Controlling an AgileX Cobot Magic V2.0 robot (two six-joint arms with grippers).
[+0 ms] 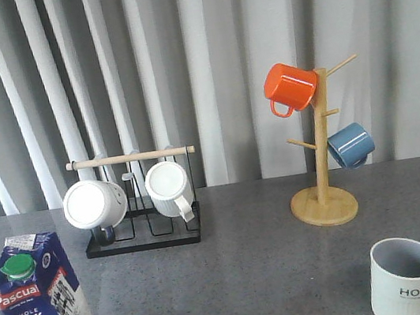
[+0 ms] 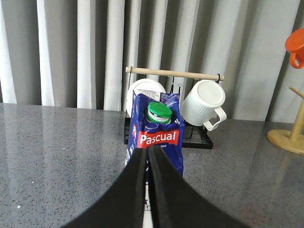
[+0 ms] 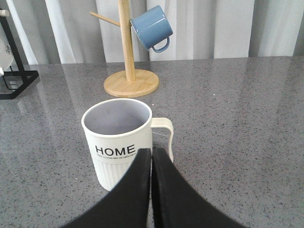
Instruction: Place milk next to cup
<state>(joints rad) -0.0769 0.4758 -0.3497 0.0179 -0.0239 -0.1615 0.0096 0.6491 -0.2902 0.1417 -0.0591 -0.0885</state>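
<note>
The milk (image 1: 40, 308), a blue and white carton with a green cap, stands upright at the front left of the table. It also shows in the left wrist view (image 2: 159, 137), just beyond my left gripper (image 2: 147, 151), which is shut and empty. The cup (image 1: 405, 277), a pale ribbed mug marked "HOME", stands at the front right, handle to the right. It also shows in the right wrist view (image 3: 119, 137), just beyond my right gripper (image 3: 152, 151), which is shut and empty. Neither gripper shows in the front view.
A black rack (image 1: 144, 236) with a wooden bar holds two white ribbed mugs (image 1: 94, 204) at the back left. A wooden mug tree (image 1: 325, 203) at the back right carries an orange mug (image 1: 289, 87) and a blue mug (image 1: 350, 145). Grey curtains hang behind the table.
</note>
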